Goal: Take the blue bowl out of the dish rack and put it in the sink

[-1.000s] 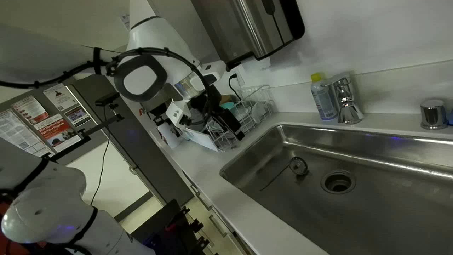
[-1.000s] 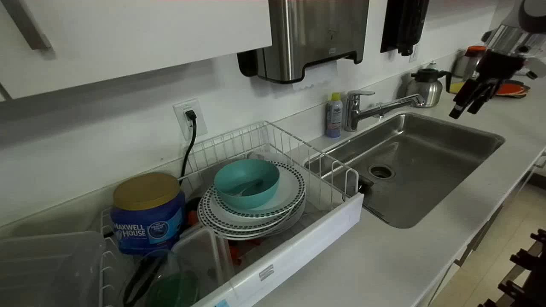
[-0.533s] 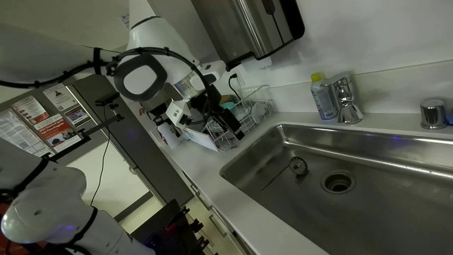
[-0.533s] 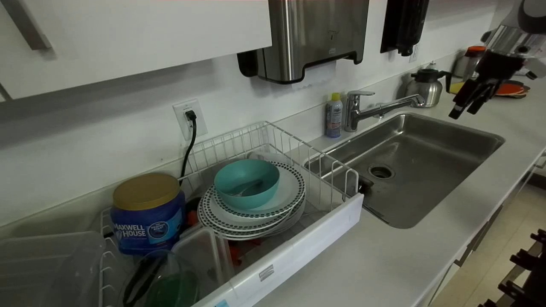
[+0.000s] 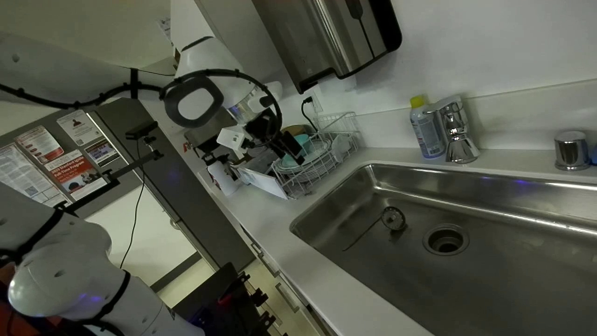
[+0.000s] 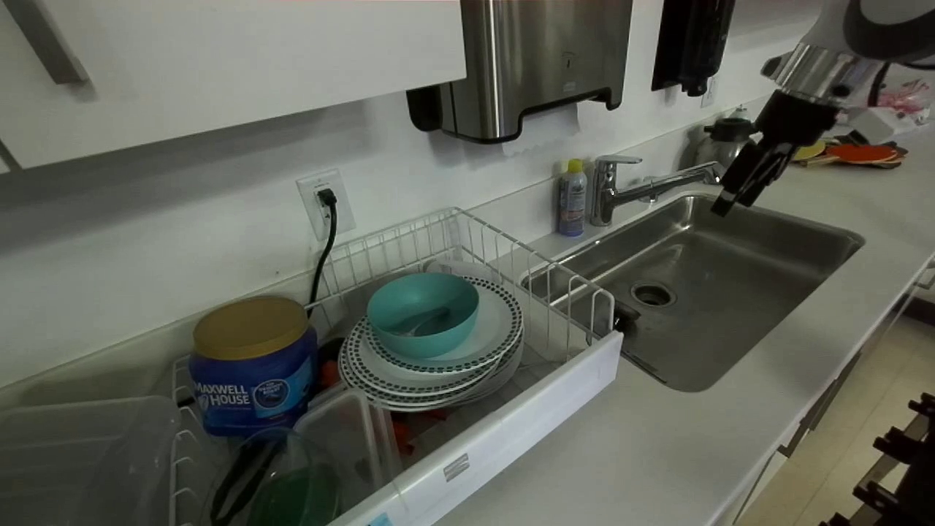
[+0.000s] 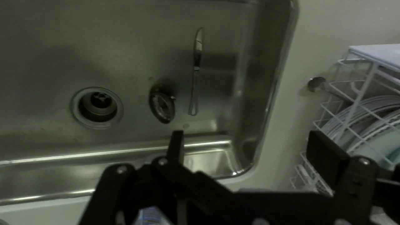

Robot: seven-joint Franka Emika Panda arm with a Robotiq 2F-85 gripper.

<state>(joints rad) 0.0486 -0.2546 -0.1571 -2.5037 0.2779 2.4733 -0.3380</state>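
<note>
Currently the dish rack (image 6: 522, 425) holds plates (image 6: 409, 381) and the blue bowl (image 6: 424, 296), end effector (image 7: 247, 140) spread.

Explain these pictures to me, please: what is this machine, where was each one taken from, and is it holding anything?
The white machine is a robot arm, ending in a black gripper, a simple mechanical hand. Two pictures look at the scene from different places outside the robot; the third is taken from its wrist, looking down into the sink.

On the counter, beside the sink, stands a dish rack. In it, a blue bowl sits on stacked plates, near a coffee tub. In the sink lie a knife and a small round object I can't identify.

Nothing is held: the gripper's jaws stand apart with nothing between them.
</note>
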